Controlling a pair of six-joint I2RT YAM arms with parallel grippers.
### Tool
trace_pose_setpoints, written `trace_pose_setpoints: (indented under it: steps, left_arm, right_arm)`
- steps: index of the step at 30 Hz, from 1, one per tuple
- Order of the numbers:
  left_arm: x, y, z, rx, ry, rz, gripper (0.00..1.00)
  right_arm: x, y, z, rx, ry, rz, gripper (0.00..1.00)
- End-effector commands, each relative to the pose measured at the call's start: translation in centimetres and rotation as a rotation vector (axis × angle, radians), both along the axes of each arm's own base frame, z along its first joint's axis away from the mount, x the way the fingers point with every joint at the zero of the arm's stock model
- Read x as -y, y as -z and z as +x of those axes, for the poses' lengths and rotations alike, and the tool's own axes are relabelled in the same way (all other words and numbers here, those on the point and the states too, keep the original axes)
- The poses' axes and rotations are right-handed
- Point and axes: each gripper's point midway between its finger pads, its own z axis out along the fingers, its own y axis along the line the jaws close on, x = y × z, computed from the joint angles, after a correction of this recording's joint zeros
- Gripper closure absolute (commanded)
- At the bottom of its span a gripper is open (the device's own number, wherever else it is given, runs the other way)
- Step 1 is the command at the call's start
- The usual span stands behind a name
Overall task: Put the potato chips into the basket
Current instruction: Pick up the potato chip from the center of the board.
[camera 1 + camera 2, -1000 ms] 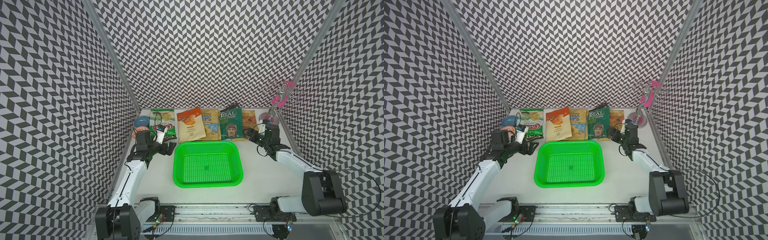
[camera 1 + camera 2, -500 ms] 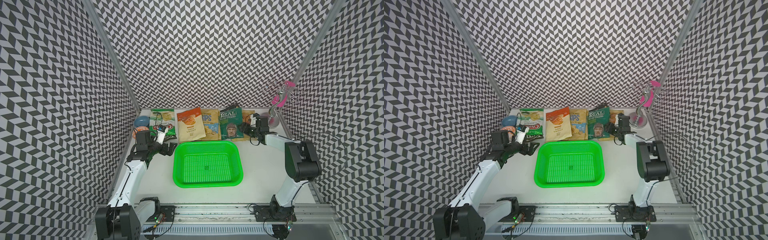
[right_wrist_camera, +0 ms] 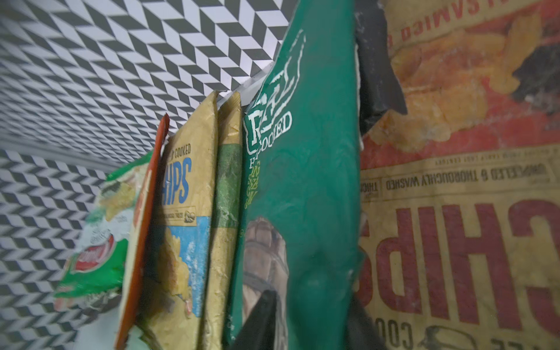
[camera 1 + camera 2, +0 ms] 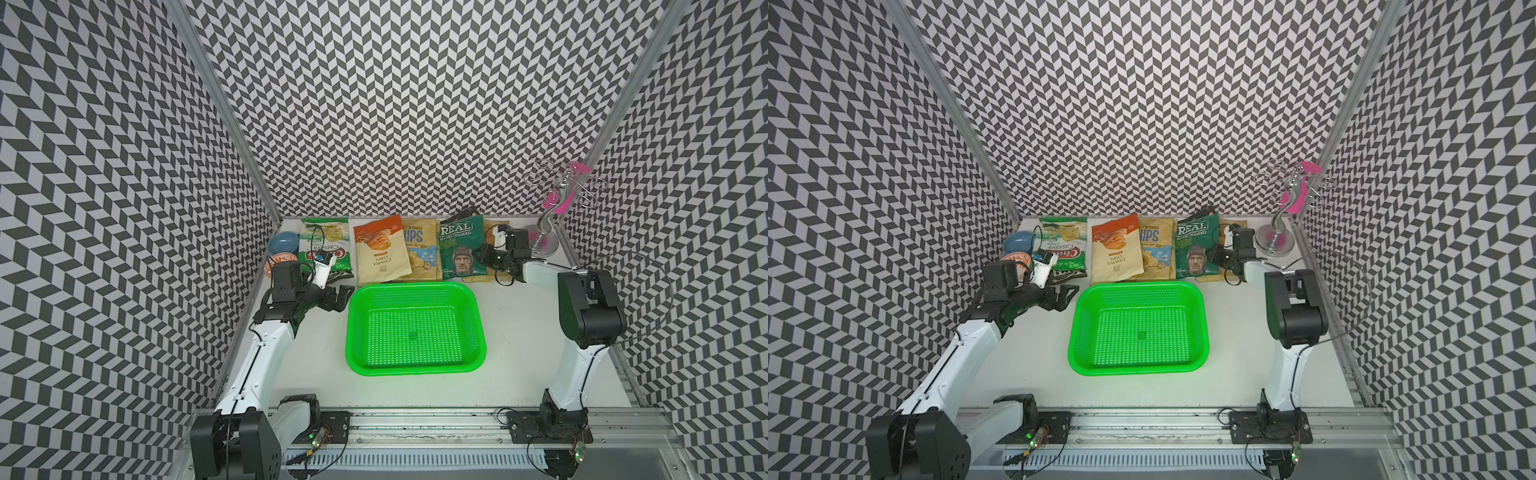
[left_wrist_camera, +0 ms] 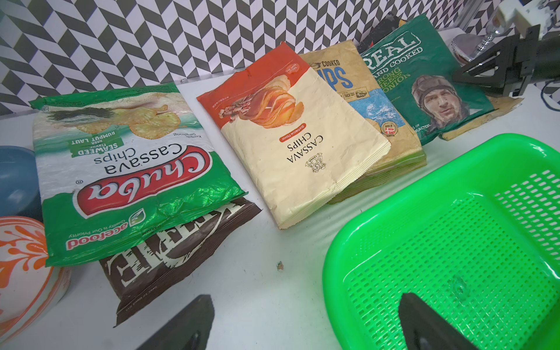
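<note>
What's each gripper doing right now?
Left gripper: open, holding nothing.
Right gripper: jaws either side of the REAL bag; grip cannot be told.

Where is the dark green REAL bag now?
In both top views the REAL bag lies at the back, right of the tan CHIPS bag, just behind the basket.

This is a robotics lab test cell. Black-and-white chevron panels (image 4: 395, 104) wall in a white table (image 4: 519, 353) on three sides, and the left arm (image 4: 266, 353) and right arm (image 4: 577, 374) are mounted on an aluminium rail (image 4: 415, 420) along its open front edge.
</note>
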Motion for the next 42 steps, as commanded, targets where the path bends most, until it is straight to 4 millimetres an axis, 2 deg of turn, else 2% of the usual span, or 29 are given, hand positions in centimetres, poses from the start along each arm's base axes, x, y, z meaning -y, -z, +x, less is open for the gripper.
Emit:
trace_pose_setpoints:
  steps: [1,3,6,16,22,25,28,31,34,38,42]
  left_arm:
    - [0.0,-0.3,-0.3,0.008,0.004,-0.007,0.01]
    - [0.1,-0.3,-0.3,0.006,0.005,-0.008,0.01]
    - [0.0,-0.3,-0.3,0.008,0.003,-0.008,0.01]
    - [-0.1,-0.4,-0.3,0.011,0.002,-0.009,0.01]
    - [-0.1,-0.4,-0.4,0.009,0.004,-0.014,0.01]
    - [-0.1,-0.3,-0.4,0.008,0.005,-0.014,0.01]
    - [-0.1,-0.3,-0.4,0.008,0.005,-0.016,0.01]
    - [-0.1,-0.3,-0.4,0.007,0.004,-0.017,0.01]
    - [-0.1,-0.3,-0.3,0.008,0.003,-0.016,0.01]
    - [-0.2,-0.3,-0.2,0.008,-0.007,-0.013,0.01]
    - [-0.6,-0.3,0.0,0.012,-0.031,-0.002,0.01]
  right_arm:
    - [-0.7,-2.4,0.4,0.064,-0.022,0.006,0.86]
    - [-0.7,-3.4,0.3,0.079,-0.020,0.010,0.96]
    - [-1.0,-5.9,0.0,0.115,-0.029,0.031,0.98]
    - [-2.1,-17.8,-2.8,0.312,-0.049,0.138,1.00]
    - [-2.8,-24.4,-5.8,0.417,-0.077,0.256,1.00]
    - [-4.2,-27.6,-8.0,0.486,-0.153,0.299,1.00]
    - [-5.9,-29.7,-10.3,0.535,-0.235,0.279,1.00]
    - [-8.1,-30.9,-12.8,0.586,-0.346,0.233,1.00]
    - [-10.5,-30.8,-15.2,0.588,-0.471,0.195,1.00]
    - [-14.4,-29.5,-18.2,0.535,-0.636,0.153,1.00]
    - [-18.1,-27.0,-21.6,0.458,-0.800,0.084,1.00]
